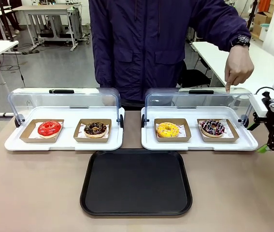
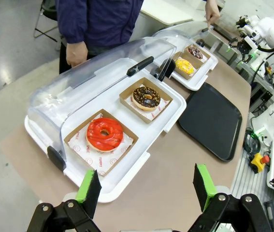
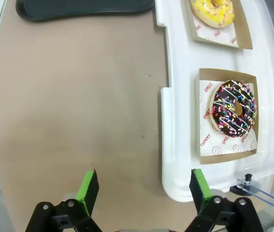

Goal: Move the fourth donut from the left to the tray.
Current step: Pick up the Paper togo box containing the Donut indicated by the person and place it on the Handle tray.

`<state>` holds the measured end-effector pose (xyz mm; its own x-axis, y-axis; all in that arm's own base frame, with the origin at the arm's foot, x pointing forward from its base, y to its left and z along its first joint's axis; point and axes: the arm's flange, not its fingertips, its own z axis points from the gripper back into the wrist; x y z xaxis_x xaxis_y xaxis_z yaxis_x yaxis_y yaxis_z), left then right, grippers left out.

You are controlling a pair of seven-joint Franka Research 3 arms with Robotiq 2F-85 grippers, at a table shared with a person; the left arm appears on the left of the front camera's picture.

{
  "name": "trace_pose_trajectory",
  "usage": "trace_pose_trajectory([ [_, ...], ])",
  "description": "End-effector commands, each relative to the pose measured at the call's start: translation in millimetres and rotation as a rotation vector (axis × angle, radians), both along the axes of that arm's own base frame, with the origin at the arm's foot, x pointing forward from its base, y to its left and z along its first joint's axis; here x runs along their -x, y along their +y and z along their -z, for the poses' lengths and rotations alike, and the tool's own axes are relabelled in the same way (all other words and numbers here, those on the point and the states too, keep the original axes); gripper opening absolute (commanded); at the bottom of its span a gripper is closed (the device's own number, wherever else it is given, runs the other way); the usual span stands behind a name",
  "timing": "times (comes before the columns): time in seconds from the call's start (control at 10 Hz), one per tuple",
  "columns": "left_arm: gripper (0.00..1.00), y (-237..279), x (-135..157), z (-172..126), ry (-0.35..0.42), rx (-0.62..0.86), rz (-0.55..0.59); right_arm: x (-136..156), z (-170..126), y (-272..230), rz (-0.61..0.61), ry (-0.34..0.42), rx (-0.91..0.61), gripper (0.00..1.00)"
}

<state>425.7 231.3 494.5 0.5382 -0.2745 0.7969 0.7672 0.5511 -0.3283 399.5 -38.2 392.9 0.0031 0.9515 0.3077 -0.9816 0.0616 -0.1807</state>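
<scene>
Right gripper (image 3: 143,186), jaws wide, hovers near the fourth donut (image 3: 234,108).

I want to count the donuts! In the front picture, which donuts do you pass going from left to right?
red donut → chocolate donut with crumbs → yellow donut → chocolate donut with sprinkles
</scene>
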Motion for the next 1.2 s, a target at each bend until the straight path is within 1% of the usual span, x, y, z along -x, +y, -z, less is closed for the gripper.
trace_pose_trajectory([
  [0.0, 1.00, -1.4, 1.2, -2.1, -0.007, 0.006, 0.008, -27.2, 9.7, 12.8, 0.020, -0.032, 0.043, 1.00],
  [0.3, 1.00, -1.4, 1.2, -2.1, -0.007, 0.006, 0.008, -57.5, 32.4, 19.1, 0.011, -0.077, 0.060, 1.00],
  [0.6, 1.00, -1.4, 1.2, -2.1, -0.007, 0.006, 0.008, -73.9, 52.6, 26.0, -0.006, -0.141, 0.095, 1.00],
  [0.7, 1.00, -1.4, 1.2, -2.1, -0.007, 0.006, 0.008, -83.6, 56.7, 25.4, -0.011, -0.161, 0.104, 1.00],
  [0.9, 1.00, -1.4, 1.2, -2.1, -0.007, 0.006, 0.008, -92.2, 66.5, 26.2, -0.008, -0.159, 0.110, 1.00],
  [1.1, 1.00, -1.4, 1.2, -2.1, -0.007, 0.006, 0.008, -99.9, 75.5, 26.4, 0.002, -0.174, 0.144, 1.00],
])
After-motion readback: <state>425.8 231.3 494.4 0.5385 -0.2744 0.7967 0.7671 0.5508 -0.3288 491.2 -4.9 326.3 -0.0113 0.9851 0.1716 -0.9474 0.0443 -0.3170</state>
